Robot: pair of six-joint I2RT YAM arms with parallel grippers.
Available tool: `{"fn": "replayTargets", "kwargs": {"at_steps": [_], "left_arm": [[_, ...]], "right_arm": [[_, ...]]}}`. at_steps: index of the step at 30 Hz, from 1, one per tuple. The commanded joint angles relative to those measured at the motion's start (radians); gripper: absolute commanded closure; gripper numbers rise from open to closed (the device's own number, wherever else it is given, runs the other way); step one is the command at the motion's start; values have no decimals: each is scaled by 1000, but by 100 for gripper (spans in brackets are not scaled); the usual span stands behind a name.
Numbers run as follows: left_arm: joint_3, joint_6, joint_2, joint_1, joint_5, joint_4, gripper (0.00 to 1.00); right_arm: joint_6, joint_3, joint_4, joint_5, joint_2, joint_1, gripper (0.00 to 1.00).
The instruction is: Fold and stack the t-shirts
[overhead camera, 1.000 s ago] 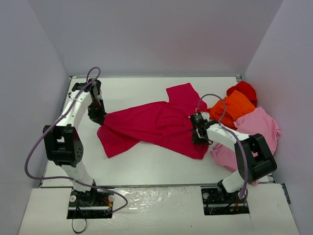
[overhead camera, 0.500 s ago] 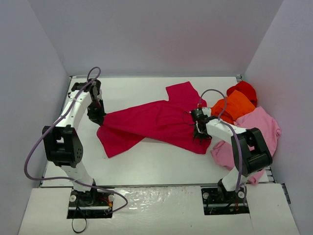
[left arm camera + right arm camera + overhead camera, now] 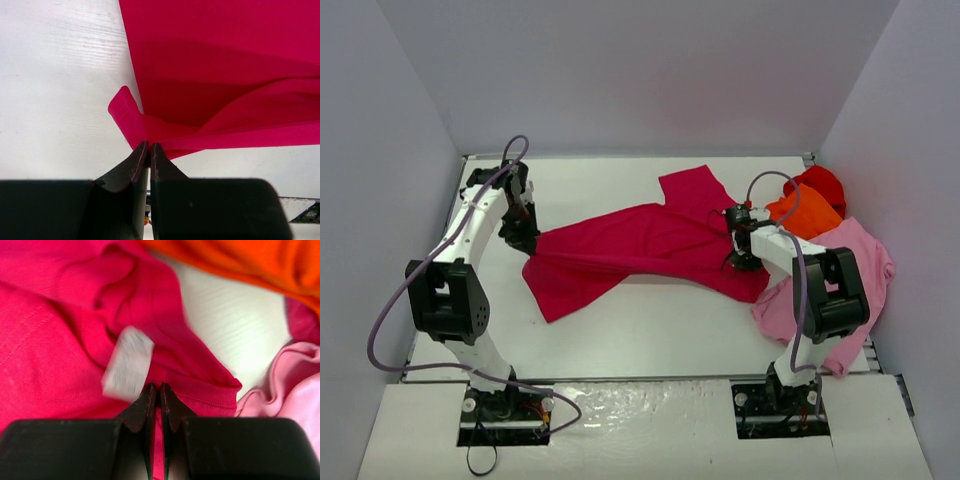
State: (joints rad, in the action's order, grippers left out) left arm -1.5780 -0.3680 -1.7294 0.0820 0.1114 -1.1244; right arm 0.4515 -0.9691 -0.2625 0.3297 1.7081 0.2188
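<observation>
Arms (image 3: 470,225) outstretched, fingers (image 3: 134,167) on crimson shirt (image 3: 640,245)

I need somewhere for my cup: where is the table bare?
Bare table lies between the crimson shirt and the arm bases, and behind it along the back wall. The right side is crowded: orange shirt, pink shirt and red shirt bunch there.
</observation>
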Motion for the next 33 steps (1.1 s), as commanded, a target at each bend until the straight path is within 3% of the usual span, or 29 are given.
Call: {"fn": "replayTargets", "kwargs": {"at_steps": [1, 16, 19, 20, 22, 26, 28, 33], "left_arm": [[-52, 46, 90, -18, -71, -26, 100], [260, 15, 259, -15, 214, 63, 100], [320, 1, 306, -15, 306, 90, 100], [332, -5, 318, -14, 335, 100, 95], [346, -20, 337, -14, 361, 105, 72], [354, -48, 352, -10, 353, 115, 41], [373, -71, 369, -4, 357, 150, 35], [438, -136, 410, 24, 371, 264, 36]], "right_arm": [[-23, -63, -64, 180, 48, -86, 100], [-47, -474, -39, 221, 407, -172, 100], [-39, -494, -45, 232, 434, -189, 93], [-29, -492, -45, 241, 431, -195, 90], [-2, -481, -34, 267, 394, -196, 85], [6, -425, 71, 207, 270, -195, 56], [7, -403, 120, 151, 211, -196, 46], [21, -359, 185, -26, 83, -177, 44]]}}
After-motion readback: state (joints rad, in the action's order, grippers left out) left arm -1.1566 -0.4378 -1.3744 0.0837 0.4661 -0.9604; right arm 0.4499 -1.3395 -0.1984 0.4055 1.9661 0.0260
